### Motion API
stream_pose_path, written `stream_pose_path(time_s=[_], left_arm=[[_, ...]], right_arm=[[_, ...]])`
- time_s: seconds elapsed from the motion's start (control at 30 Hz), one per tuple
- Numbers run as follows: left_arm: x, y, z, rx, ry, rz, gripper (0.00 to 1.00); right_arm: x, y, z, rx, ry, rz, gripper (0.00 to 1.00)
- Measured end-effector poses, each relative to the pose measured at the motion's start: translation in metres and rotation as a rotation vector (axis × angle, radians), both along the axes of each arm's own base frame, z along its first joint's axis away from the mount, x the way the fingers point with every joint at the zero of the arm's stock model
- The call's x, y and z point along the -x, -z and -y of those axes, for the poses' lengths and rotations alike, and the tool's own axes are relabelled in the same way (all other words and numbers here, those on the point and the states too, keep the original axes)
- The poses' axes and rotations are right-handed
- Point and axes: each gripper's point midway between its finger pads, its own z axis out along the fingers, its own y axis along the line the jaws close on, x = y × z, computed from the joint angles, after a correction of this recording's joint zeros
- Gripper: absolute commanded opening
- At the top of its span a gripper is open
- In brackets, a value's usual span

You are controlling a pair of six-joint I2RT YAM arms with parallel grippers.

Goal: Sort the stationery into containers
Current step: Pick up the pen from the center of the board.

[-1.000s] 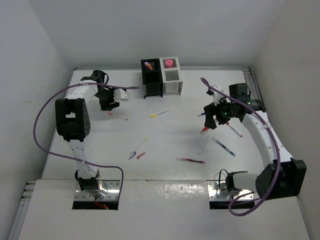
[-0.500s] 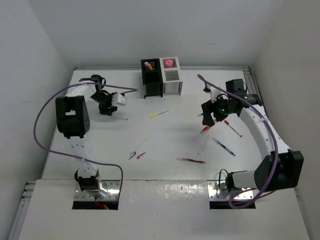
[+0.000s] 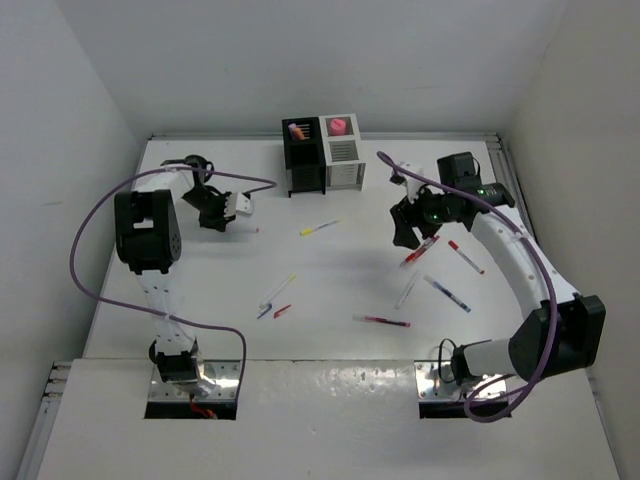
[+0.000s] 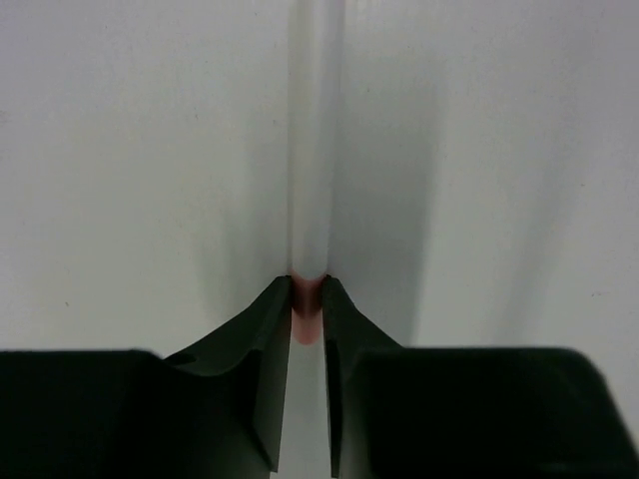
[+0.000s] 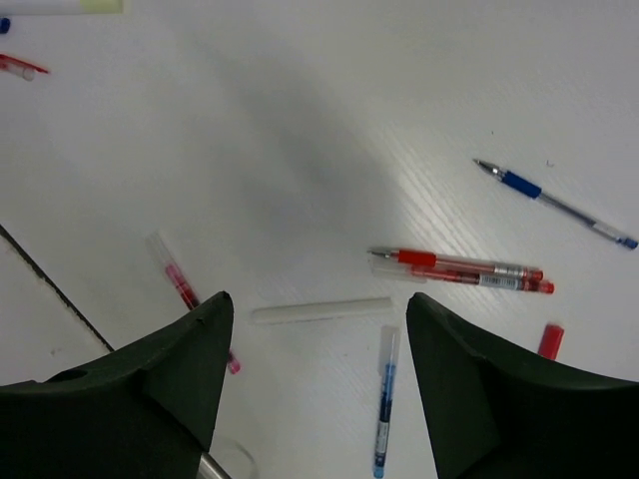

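1. Left gripper [image 4: 307, 289] had its two black fingers [image 4: 255, 339] pressed in on the pink end of a thin white pen [image 4: 315, 150], pinching it. The barrel ran straight away from the jaws, along the table [image 3: 200, 290].
2. From above, that gripper sat low at the far left of the table, left of the containers. Only a red speck of the pen showed just beside it.
3. Right gripper [image 5: 319, 304] hung over the right half of the table with its fingers spread wide and nothing between them.
4. In its wrist view a white stick [image 5: 319, 310] lay on the table, seen in the gap between the fingers.
   - Two red pens [image 5: 459, 269] lay touching side by side just past it, and a blue pen [image 5: 554, 200] lay farther out.
   - A blue-ink pen [image 5: 384, 399] and a red-ink pen [image 5: 185, 284] lay nearer the fingers, and a small red cap [image 5: 549, 339] sat apart at the right.
5. Mid-table, well apart from both grippers, lay a yellow-ended pen [image 3: 320, 228] and a pale pen [image 3: 277, 294] with a short red bit [image 3: 283, 311] just beside it. A red pen [image 3: 381, 321] lay nearest the arm bases.
6. At the far edge the black holder [image 3: 303, 165] and the white holder [image 3: 345, 160] stood touching, black on the left. A pink piece [image 3: 339, 126] sat in the white one and an orange-pink item [image 3: 296, 130] in the black one.
7. A purple cable [image 3: 85, 240] looped out from the left arm.
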Motion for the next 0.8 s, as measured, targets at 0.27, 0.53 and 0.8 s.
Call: stream_pose_path(time_s=[0.27,0.53,0.8], left_arm=[[0.03,0.001,0.016,0.013,0.021,-0.008,0.0],[0.093,-0.019,0.073,0.308,-0.172,-0.337,0.0],[0.128,-0.108,0.142,0.782,-0.423,-0.705,0.0]], right_arm=[[-0.007,-0.024,-0.039,-0.014,-0.137,0.121,0.67],[-0.004,-0.034,-0.078,0.012,-0.27,0.335,0.61],[0.003,-0.077,-0.143,0.044,-0.563,0.74,0.6]])
